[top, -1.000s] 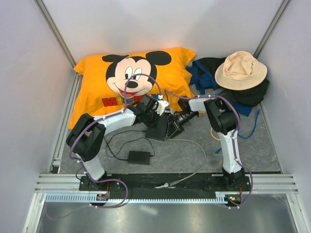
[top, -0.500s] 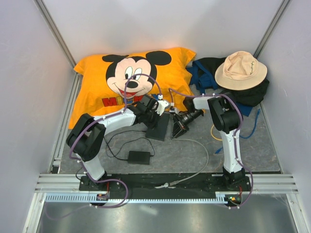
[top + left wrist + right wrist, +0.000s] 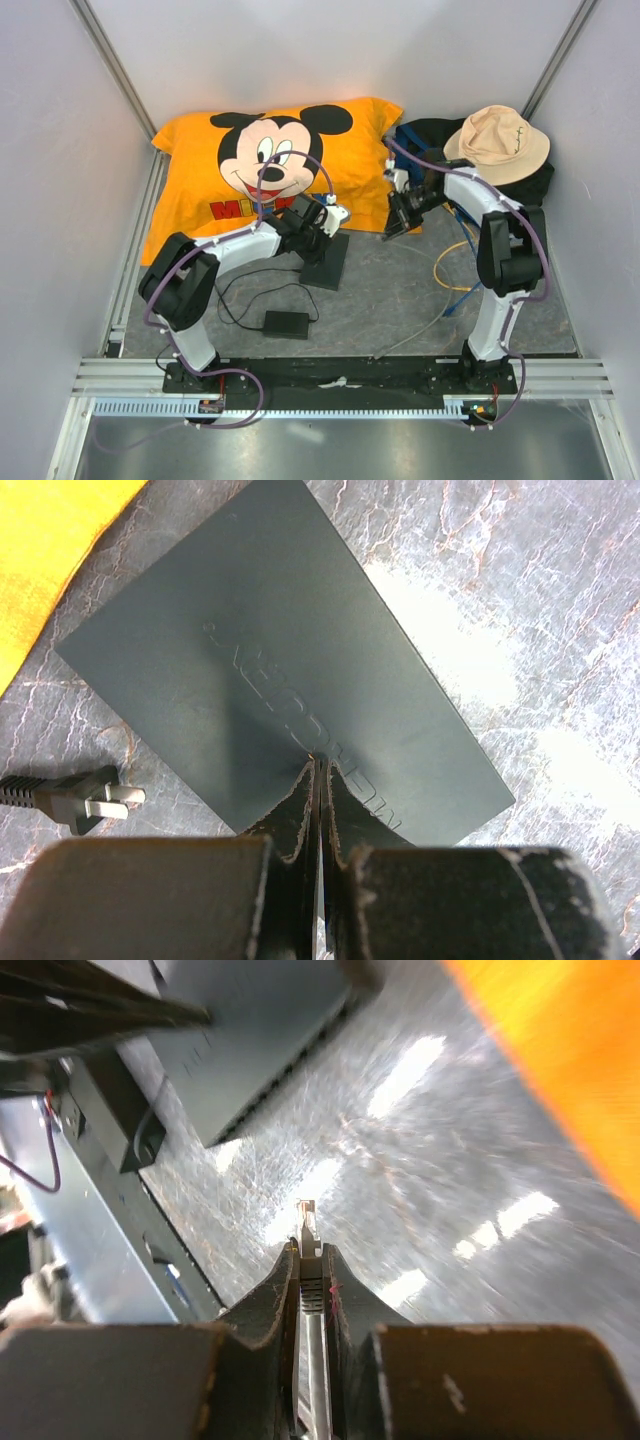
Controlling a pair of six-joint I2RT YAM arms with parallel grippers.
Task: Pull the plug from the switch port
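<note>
Pressing down on the switch (image 3: 328, 262) near counter (image 3: 390, 300) centre is the left gripper (image 3: 322, 238). Its fingers are closing fully together, tips touching the flat top, nothing between them. The right gripper (image 3: 396, 214) is hovering at 2 o'clock from the switch, well apart, clamping the plug (image 3: 307, 1216) tight. The plug is sitting clear of the port. A power brick (image 3: 286, 323) is lying at 7 o'clock.
</note>
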